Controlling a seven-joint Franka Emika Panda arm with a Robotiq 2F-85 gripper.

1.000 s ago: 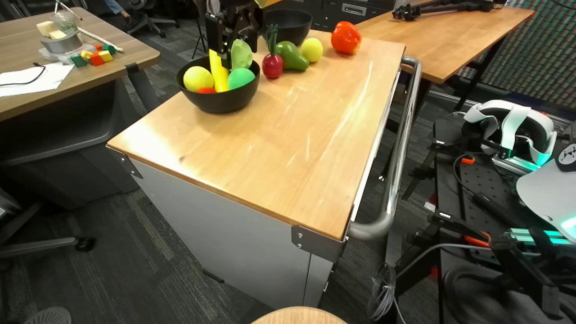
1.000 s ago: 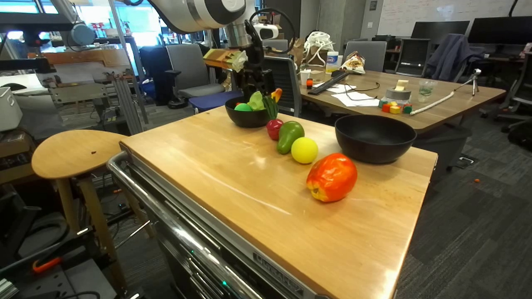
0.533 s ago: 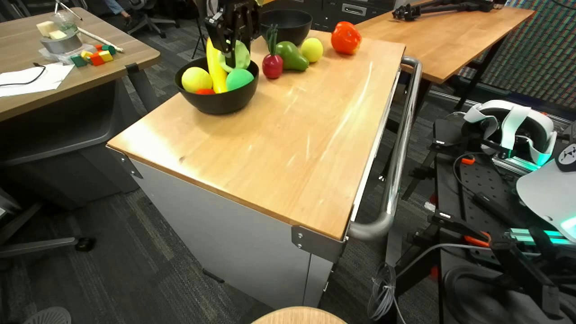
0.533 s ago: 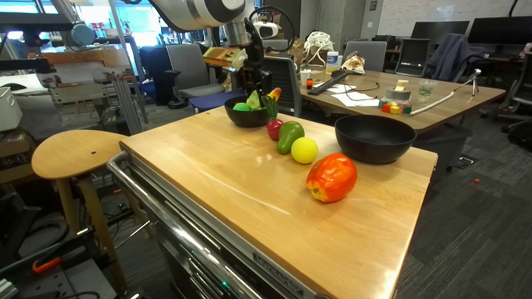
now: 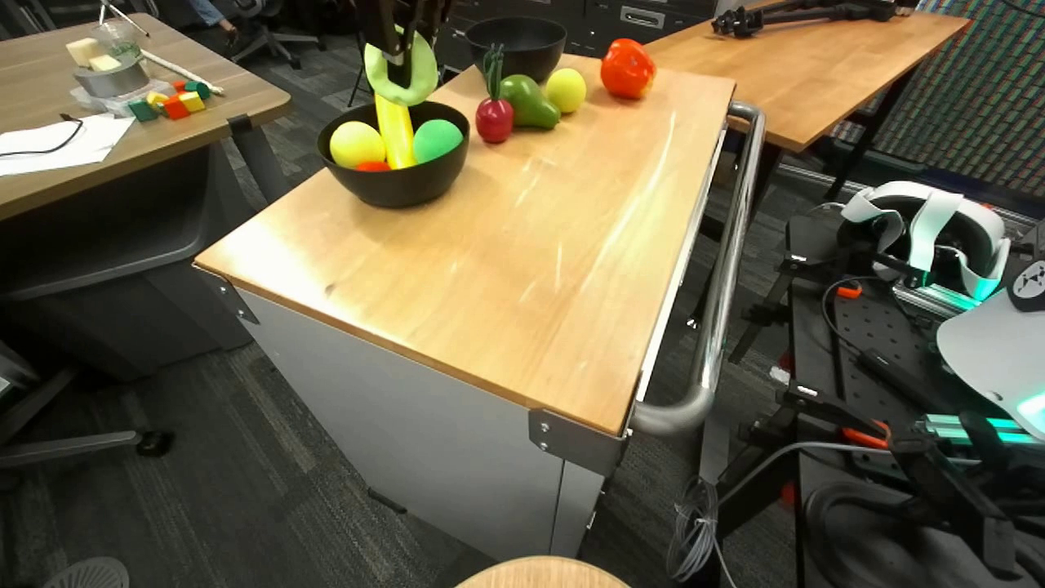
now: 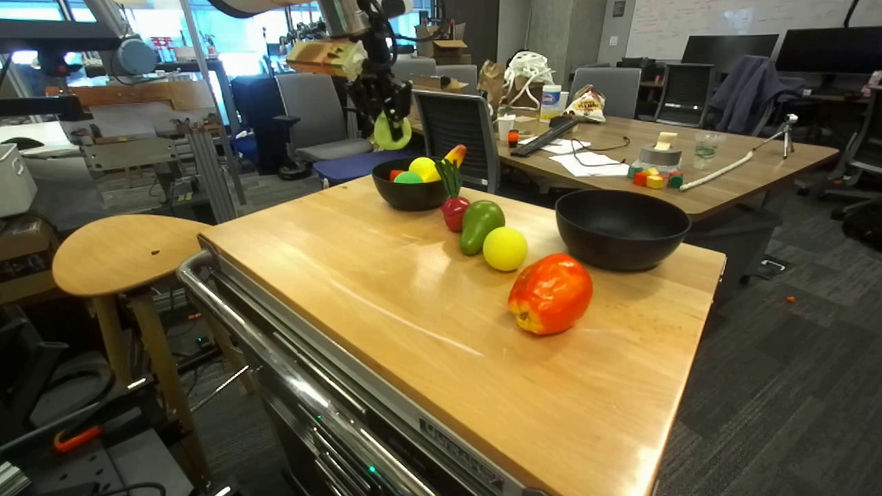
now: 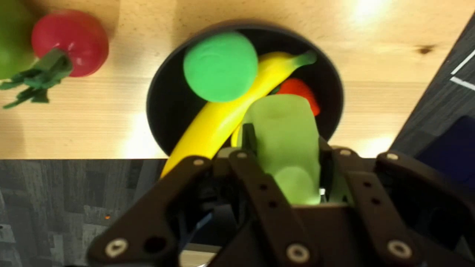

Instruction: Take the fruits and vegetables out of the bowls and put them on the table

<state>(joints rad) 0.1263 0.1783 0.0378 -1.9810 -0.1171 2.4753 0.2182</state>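
Pale green fruit (image 7: 285,137), clamped in your pincer (image 7: 287,142), squeezed from 2 sides. Change: a moment ago it was down in the bowl (image 5: 400,188); now you've lifted it and it hangs clear above the rim. So 1 more is out, but it's not on the table (image 5: 522,269) yet; setting it down there is probably your next step. Matte, smooth, roundish, with a round bump showing in the wrist view; kind unclear. Smooth sides might slip if you swing fast.

Still in that bowl, 4 you can make out: green ball (image 7: 220,66), dull with faint marks; banana (image 7: 215,122), smooth, curved, 1 end poking past the rim; red piece (image 7: 298,89), maybe a strawberry, partly covered; yellow ball (image 5: 357,144), mostly hidden in the wrist view. That likely leaves you 4 more picks here. Bowl's round, black, plain, smooth-walled.

Further out, 4 on the table, pale wood with glare: radish (image 6: 455,212), glossy, near-round, leafy green top; avocado (image 6: 482,227), pear-shaped, slightly shiny; 2nd yellow ball (image 6: 505,249), matte; orange-red fruit (image 6: 551,295), shiny, lumpy. 2nd bowl (image 6: 623,238) is near those last 2, also black, round.
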